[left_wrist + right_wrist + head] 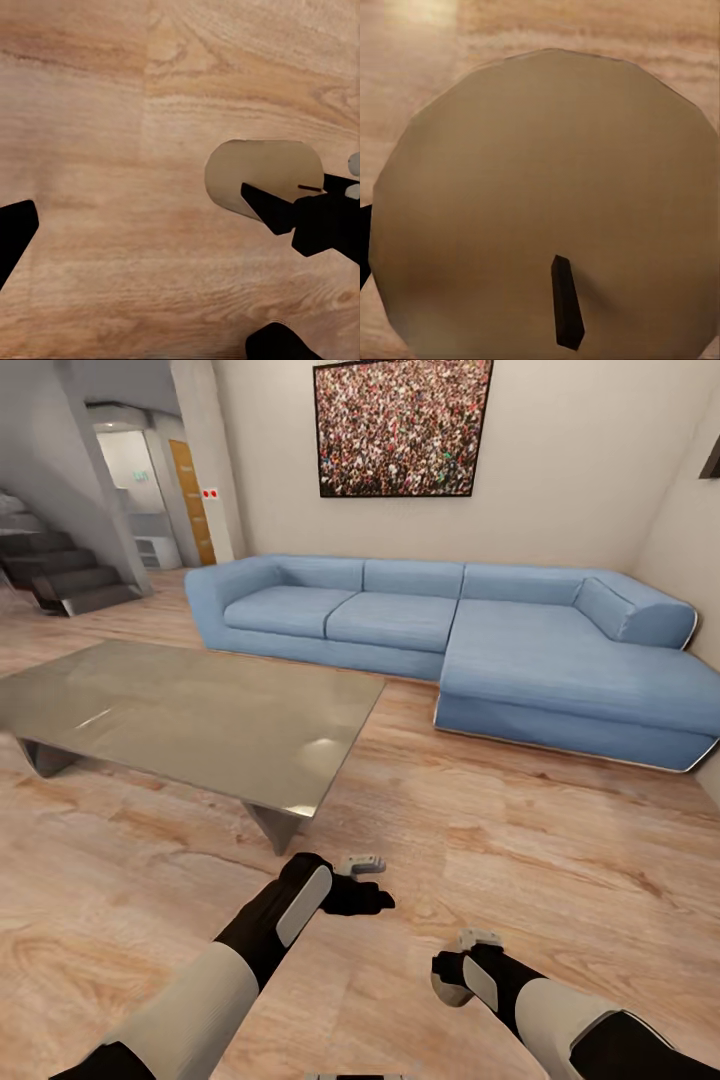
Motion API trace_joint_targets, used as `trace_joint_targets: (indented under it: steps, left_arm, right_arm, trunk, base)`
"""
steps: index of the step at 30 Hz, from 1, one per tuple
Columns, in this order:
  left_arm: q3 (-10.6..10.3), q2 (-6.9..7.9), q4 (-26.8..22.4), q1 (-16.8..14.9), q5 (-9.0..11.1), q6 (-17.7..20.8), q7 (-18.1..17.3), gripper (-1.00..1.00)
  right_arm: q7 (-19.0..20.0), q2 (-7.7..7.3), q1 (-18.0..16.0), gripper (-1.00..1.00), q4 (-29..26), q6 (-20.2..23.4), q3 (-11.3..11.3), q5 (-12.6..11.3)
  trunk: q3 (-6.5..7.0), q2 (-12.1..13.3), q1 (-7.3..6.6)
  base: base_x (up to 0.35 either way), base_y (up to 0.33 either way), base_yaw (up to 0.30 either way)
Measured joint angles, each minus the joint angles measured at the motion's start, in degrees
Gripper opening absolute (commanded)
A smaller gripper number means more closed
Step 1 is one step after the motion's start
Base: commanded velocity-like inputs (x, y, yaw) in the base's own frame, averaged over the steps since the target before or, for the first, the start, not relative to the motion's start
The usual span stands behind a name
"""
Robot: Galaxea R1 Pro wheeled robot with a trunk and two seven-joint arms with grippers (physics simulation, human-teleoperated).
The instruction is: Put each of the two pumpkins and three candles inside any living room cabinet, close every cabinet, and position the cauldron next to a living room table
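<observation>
A cream candle (pixel 540 202) with a dark wick sits right in front of the right wrist camera. My right gripper (pixel 455 970) is shut on it, low over the wooden floor. In the left wrist view the same candle (pixel 255 172) shows with the right gripper's dark fingers (pixel 300 217) closed around it. My left gripper (pixel 360 880) hangs open and holds nothing, just left of the right one and near the table's front corner. The glossy grey table (pixel 190 710) stands at the left. In the head view the candle partly shows beneath the right gripper.
A long blue corner sofa (pixel 470 630) runs along the back wall and down the right side. A framed picture (pixel 400 425) hangs above it. Dark stairs (pixel 60 565) rise at the far left. Bare wooden floor (pixel 520 840) lies between the table and the sofa.
</observation>
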Motion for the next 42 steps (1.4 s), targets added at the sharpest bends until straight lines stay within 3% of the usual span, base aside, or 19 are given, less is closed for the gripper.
trace_joint_targets:
  steps: [18, 24, 42]
  left_arm:
    - [-0.02, 0.00, 0.02, 0.00, -0.02, 0.00, 0.08, 1.00]
    - [-0.02, 0.00, 0.02, 0.00, -0.01, 0.00, 0.09, 1.00]
    - [-0.05, 0.00, 0.08, -0.01, -0.26, -0.17, 0.63, 1.00]
  right_arm:
    - [0.00, 0.02, 0.00, -1.00, 0.00, -0.02, 0.01, 0.03]
    - [0.00, 0.04, 0.00, -1.00, 0.00, -0.02, 0.01, 0.03]
    - [0.08, 0.04, 0.00, -1.00, -0.05, -0.08, 0.06, 0.06]
  trunk:
    - [0.80, 0.00, 0.00]
    - [1.08, 0.00, -0.03]
    - [5.57, 0.24, -0.50]
  base:
    - [-0.310, 0.000, 0.266]
    - [-0.072, 0.000, 0.264]
    - [-0.002, 0.000, 0.210]
